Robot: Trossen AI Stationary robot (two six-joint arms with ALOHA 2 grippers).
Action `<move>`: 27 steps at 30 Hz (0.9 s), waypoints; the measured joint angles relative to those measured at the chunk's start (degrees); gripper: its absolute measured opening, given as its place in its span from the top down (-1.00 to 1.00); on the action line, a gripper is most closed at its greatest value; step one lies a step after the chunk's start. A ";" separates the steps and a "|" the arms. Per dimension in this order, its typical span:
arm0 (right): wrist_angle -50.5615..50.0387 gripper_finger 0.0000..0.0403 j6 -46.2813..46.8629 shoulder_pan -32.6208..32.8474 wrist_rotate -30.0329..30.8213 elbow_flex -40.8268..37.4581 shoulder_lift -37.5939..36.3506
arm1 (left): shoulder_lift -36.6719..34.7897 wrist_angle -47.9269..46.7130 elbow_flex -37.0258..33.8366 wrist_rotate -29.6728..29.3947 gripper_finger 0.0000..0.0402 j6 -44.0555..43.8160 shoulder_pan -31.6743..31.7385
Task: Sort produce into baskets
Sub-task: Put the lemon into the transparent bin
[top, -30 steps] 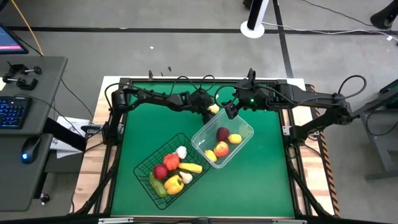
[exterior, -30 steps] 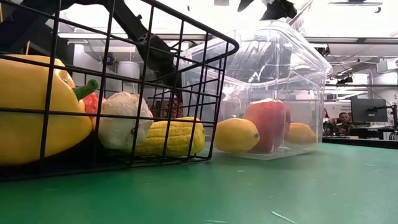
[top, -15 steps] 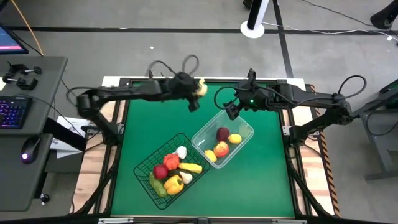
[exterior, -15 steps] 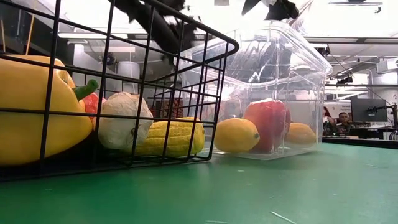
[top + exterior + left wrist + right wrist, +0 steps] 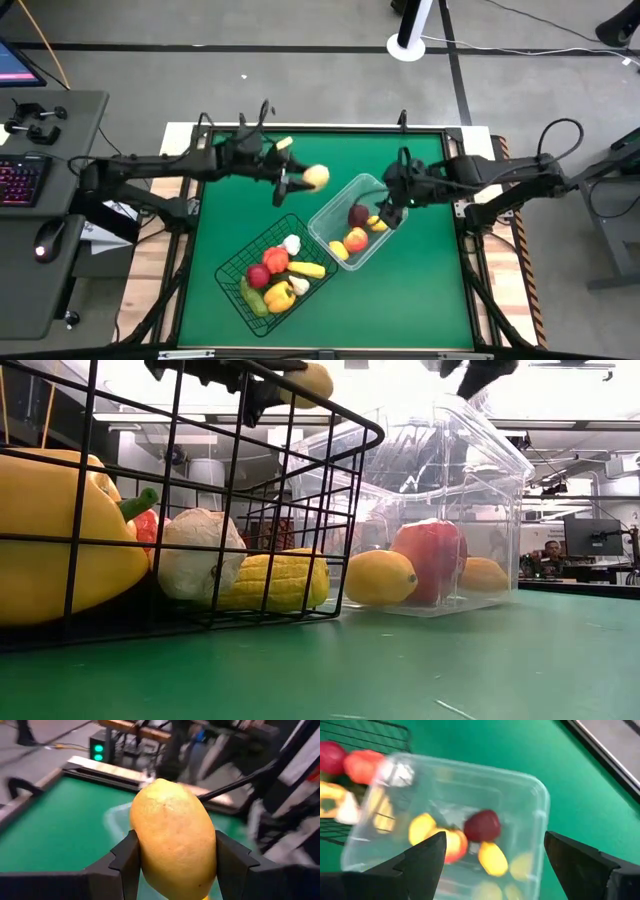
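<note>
Left gripper (image 5: 172, 862) clamps smooth oval lemon (image 5: 172, 837) above bare green mat; right gripper (image 5: 492, 857), jaws apart, hovers over clear round-cornered plastic basket (image 5: 537, 795).

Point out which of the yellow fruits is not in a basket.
The lemon clamped in the left gripper, held in the air beside the clear basket. The other yellow fruits lie inside that basket, under the open right gripper.

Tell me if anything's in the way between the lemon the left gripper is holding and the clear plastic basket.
Partly. The left gripper holds the lemon above the mat, just off the clear basket's near corner, with nothing between them. But the right gripper hangs open over the basket's far end, so only the near part looks free.
</note>
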 joint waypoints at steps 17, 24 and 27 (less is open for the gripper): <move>-9.08 -0.63 21.51 7.67 16.33 0.00 -1.98 | 16.45 7.41 10.92 -8.61 0.16 5.28 -11.83; -4.07 -0.63 21.82 7.67 19.67 0.00 -5.19 | 20.25 3.01 14.37 -6.13 -0.02 5.10 -12.49; -3.85 -0.63 21.80 7.67 19.79 0.00 -5.87 | 20.28 1.80 14.40 -6.07 -0.30 2.99 -12.41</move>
